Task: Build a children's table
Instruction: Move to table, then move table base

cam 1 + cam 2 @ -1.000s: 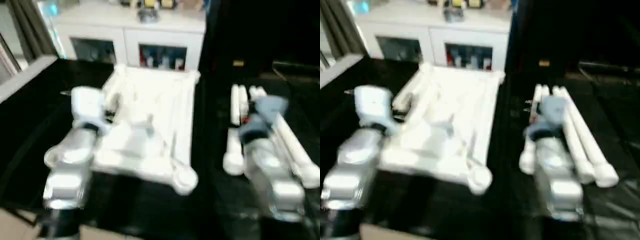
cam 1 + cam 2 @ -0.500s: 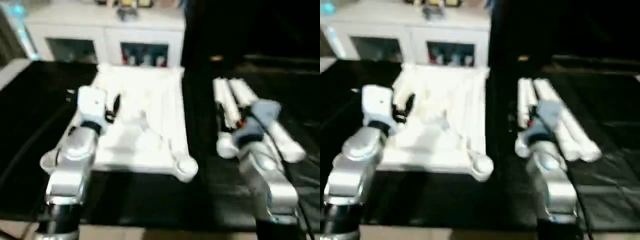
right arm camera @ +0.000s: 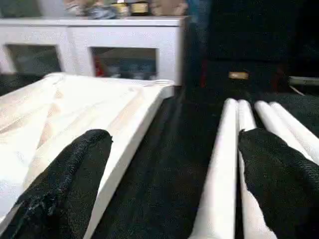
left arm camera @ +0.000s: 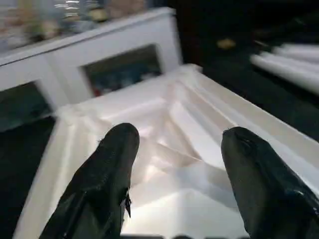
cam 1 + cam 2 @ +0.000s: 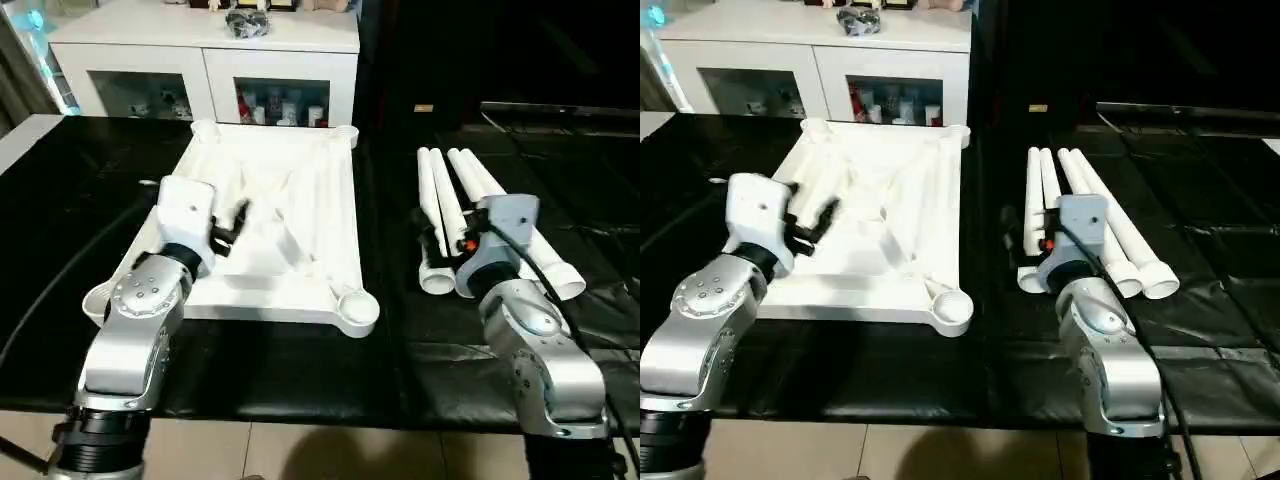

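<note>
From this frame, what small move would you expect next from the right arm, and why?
Probably lower the right gripper onto the nearest of the legs and close. Its fingers stand wide open with nothing between them, above the legs lying side by side on the black surface. The table top lies ribbed side up with a corner socket unfilled. The left gripper hangs open over it.

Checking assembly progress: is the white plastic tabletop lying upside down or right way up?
Upside down: the white plastic tabletop shows its ribbed underside and open round corner sockets facing up.
</note>
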`<state>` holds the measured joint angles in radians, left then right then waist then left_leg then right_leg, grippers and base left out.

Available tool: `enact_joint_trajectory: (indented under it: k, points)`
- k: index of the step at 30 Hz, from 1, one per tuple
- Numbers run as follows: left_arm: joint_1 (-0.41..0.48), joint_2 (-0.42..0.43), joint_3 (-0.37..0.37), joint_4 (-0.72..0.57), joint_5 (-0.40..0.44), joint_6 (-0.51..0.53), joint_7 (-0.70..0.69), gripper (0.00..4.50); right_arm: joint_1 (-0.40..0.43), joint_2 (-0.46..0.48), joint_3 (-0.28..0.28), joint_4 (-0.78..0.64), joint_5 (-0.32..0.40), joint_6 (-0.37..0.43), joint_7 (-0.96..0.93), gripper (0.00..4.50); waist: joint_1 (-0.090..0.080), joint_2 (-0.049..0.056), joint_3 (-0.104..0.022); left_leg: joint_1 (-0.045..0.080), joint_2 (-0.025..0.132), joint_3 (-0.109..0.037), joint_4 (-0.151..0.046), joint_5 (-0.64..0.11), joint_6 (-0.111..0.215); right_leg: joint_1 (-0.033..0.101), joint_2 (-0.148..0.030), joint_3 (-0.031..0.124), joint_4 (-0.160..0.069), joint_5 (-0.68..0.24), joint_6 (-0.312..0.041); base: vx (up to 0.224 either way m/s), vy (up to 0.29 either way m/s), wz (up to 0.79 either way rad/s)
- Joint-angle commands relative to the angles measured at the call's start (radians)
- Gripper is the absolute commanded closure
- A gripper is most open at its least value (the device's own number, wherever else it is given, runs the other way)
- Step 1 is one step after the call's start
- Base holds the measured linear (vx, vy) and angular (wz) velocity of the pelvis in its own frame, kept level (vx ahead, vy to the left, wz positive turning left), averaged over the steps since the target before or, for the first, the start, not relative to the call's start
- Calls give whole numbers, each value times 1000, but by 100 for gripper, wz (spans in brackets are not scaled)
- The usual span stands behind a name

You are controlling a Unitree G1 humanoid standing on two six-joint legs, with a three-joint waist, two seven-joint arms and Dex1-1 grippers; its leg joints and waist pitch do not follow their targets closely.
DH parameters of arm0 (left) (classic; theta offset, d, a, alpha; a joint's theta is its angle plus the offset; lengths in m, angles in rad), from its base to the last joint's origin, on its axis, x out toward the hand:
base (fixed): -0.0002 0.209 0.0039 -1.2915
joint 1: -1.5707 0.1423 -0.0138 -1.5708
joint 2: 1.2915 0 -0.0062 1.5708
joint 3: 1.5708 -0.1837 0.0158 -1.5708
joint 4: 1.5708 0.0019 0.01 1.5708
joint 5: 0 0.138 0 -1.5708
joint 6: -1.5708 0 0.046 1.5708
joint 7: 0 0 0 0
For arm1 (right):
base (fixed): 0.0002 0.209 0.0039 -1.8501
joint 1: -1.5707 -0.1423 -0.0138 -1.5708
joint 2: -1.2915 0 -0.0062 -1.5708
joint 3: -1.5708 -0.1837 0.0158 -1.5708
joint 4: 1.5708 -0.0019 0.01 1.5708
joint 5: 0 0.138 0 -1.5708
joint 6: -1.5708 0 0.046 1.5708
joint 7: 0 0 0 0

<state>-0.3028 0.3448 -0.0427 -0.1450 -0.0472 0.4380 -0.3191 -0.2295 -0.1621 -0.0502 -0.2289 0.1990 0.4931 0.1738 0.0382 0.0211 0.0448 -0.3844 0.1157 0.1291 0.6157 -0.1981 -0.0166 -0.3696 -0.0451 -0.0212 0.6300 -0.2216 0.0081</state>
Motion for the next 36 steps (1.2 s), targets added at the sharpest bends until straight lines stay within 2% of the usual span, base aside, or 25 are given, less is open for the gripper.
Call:
enact_joint_trajectory:
  k: [1, 2, 3, 4, 5, 7, 8, 9, 10, 12, 13, 14, 16, 18, 21, 24, 26, 27, 29, 30, 31, 32, 34, 35, 36]
  points:
    - [-2, 37, -56, -20, 20, -14, -80, 143, -11, -15, -1, -30, 23, 18, 45, 9, 3, 5, -47, 15, 94, -40, -97, -311, -45, 19, -101, 52, -84, -204, -159, 0, 0, 0]
    - [5, 74, -90, -28, 27, -29, -134, 143, -9, -28, -1, -36, 41, 41, 72, 9, 7, 7, -49, 13, 93, -40, -96, -277, -33, 23, -101, 51, -82, -160, -166, 0, 0, 0]
    - [5, 74, -90, -28, 27, -29, -134, 143, -9, -28, -1, -36, 41, 41, 72, 9, 7, 8, -50, 11, 94, -40, -96, -258, -29, 25, -102, 51, -78, -133, -170, 0, 0, 0]
    - [28, 141, -139, -50, 14, -45, -248, 143, -8, -57, -2, -49, 79, 99, 111, 9, 8, 7, -53, 11, 95, -38, -94, -216, -21, 28, -99, 49, -74, -68, -180, 0, 0, 0]
    - [36, 158, -147, -57, 2, -46, -283, 143, -8, -60, -9, -55, 105, 127, 122, 9, 8, 10, -55, 9, 96, -35, -91, -174, -13, 31, -98, 47, -64, 2, -192, 0, 0, 0]
    - [40, 181, -155, -62, -10, -46, -328, 143, -9, -64, -21, -60, 129, 141, 132, 9, 7, 10, -56, 13, 94, -29, -87, -151, -8, 31, -97, 45, -61, 50, -211, 0, 0, 0]
    - [43, 201, -159, -67, -33, -36, -375, 143, -9, -70, -26, -65, 146, 153, 144, 9, 10, 9, -56, 15, 93, -26, -86, -143, 1, 32, -100, 46, -64, 52, -219, 0, 0, 0]
    - [40, 239, -175, -77, -74, -2, -457, 143, -9, -113, -3, -69, 116, 154, 168, 9, 9, 8, -55, 13, 94, -24, -87, -147, 1, 32, -99, 46, -63, 41, -223, 0, 0, 0]
    - [39, 243, -176, -78, -78, 2, -465, 143, -8, -118, -1, -69, 113, 154, 170, 9, 12, 7, -55, 17, 94, -24, -87, -149, -4, 31, -98, 45, -63, 26, -222, 0, 0, 0]
    - [34, 272, -195, -87, -105, 27, -524, 143, 0, -174, 40, -75, 68, 131, 211, 9, 11, 11, -49, 19, 94, -20, -91, -180, -16, 26, -94, 47, -66, -23, -225, 0, 0, 0]
    - [34, 272, -195, -87, -105, 27, -524, 143, 0, -174, 40, -75, 68, 131, 211, 9, 13, 9, -48, 22, 95, -18, -91, -210, -25, 25, -95, 49, -70, -68, -221, 0, 0, 0]
    - [29, 286, -206, -87, -119, 39, -557, 143, 6, -210, 67, -78, 37, 105, 241, 9, 13, 9, -46, 23, 95, -16, -91, -223, -26, 22, -97, 51, -72, -86, -222, 0, 0, 0]
    - [4, 320, -251, -59, -112, 68, -620, 143, 19, -278, 112, -88, 12, 90, 312, 9, 19, 11, -44, 29, 98, -15, -94, -267, -37, 19, -94, 53, -79, -160, -201, 0, 0, 0]
    - [-27, 338, -292, 2, -89, 69, -685, 143, 31, -326, 148, -96, 3, 69, 370, 9, 21, 14, -43, 28, 98, -11, -93, -262, -32, 18, -96, 56, -81, -163, -195, 0, 0, 0]
    - [-34, 337, -297, 18, -83, 63, -697, 143, 33, -331, 153, -97, -2, 57, 373, 9, 22, 12, -48, 24, 102, -8, -91, -224, -30, 22, -99, 55, -77, -119, -208, 0, 0, 0]
    - [-109, 318, -329, 169, -37, -14, -728, 143, 29, -359, 184, -113, 55, 89, 447, 9, 21, 14, -51, 25, 101, -5, -86, -192, -15, 24, -94, 53, -72, -51, -226, 0, 0, 0]
    - [-126, 310, -333, 207, -29, -39, -733, 172, 28, -364, 191, -115, 60, 94, 461, 0, 22, 13, -52, 25, 99, -5, -85, -194, -7, 28, -96, 53, -74, -56, -231, 0, 0, 0]
    - [-161, 294, -342, 278, -11, -90, -728, 180, 27, -373, 202, -116, 60, 95, 480, 0, 22, 14, -52, 24, 103, -6, -85, -183, -4, 27, -98, 53, -73, -42, -238, 0, 0, 0]
    - [-178, 289, -347, 303, -11, -93, -731, 192, 27, -375, 204, -116, 67, 103, 487, 0, 23, 13, -54, 25, 104, -6, -84, -176, -5, 29, -99, 52, -70, -27, -245, 0, 0, 0]
    - [-194, 284, -353, 328, -9, -98, -736, 217, 27, -380, 205, -118, 73, 107, 497, 0, 24, 13, -55, 25, 106, -7, -84, -172, -4, 30, -101, 52, -67, -14, -251, 0, 0, 0]
    - [-208, 278, -358, 350, -11, -107, -747, 217, 27, -384, 207, -119, 76, 113, 504, 0, 24, 13, -54, 24, 105, -6, -84, -173, -1, 29, -101, 52, -69, -16, -254, 0, 0, 0]
    - [-222, 272, -364, 374, -10, -117, -760, 228, 30, -392, 209, -127, 84, 123, 517, 0, 25, 17, -54, 25, 105, -6, -83, -176, -1, 29, -101, 52, -69, -20, -256, 0, 0, 0]
    - [-242, 263, -369, 406, -8, -126, -784, 237, 36, -402, 210, -141, 92, 140, 536, 0, 26, 13, -55, 25, 107, -5, -83, -170, 0, 32, -103, 53, -68, -12, -261, 0, 0, 0]
    - [-249, 259, -370, 415, -10, -123, -792, 262, 39, -407, 209, -147, 96, 149, 542, 0, 25, 17, -55, 25, 107, -5, -83, -168, 1, 31, -103, 52, -68, -2, -265, 0, 0, 0]
    - [-249, 259, -370, 416, -10, -122, -793, 262, 39, -407, 209, -147, 96, 149, 542, 0, 26, 16, -55, 25, 108, -6, -82, -165, 3, 32, -103, 52, -66, 7, -269, 0, 0, 0]
